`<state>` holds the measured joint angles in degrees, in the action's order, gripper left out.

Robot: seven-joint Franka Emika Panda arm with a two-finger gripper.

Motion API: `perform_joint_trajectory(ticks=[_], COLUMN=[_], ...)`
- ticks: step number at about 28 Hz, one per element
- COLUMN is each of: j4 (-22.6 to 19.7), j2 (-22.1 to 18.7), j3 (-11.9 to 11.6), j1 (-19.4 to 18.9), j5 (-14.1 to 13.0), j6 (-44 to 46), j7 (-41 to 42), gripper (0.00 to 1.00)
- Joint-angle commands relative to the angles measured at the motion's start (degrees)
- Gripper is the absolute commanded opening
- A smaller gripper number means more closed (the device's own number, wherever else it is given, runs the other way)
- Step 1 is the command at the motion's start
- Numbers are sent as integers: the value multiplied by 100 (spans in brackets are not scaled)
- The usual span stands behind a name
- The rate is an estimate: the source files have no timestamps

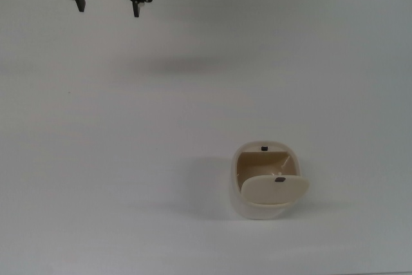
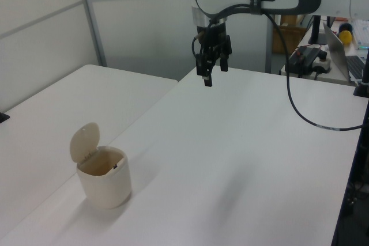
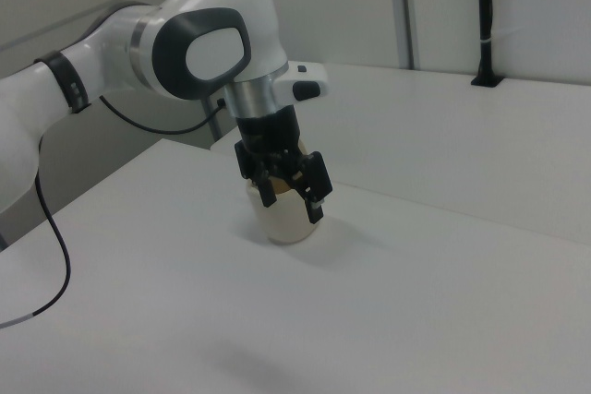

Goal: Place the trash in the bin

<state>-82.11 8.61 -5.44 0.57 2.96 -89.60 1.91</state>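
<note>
I find no readable text, label, brand, number or sign in any of my 3 views.

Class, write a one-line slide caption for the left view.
Open gripper hangs above the white table, far from the open-lidded cream bin.
</note>
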Motion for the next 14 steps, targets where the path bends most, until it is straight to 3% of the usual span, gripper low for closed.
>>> perform_joint_trajectory(ticks=[1, 14], j4=[-103, -103], j2=[-44, 35], j3=[-10, -1], j1=[-57, -57], j5=[161, 197], j6=[-216, -207], j7=[-226, -252], gripper=[100, 100])
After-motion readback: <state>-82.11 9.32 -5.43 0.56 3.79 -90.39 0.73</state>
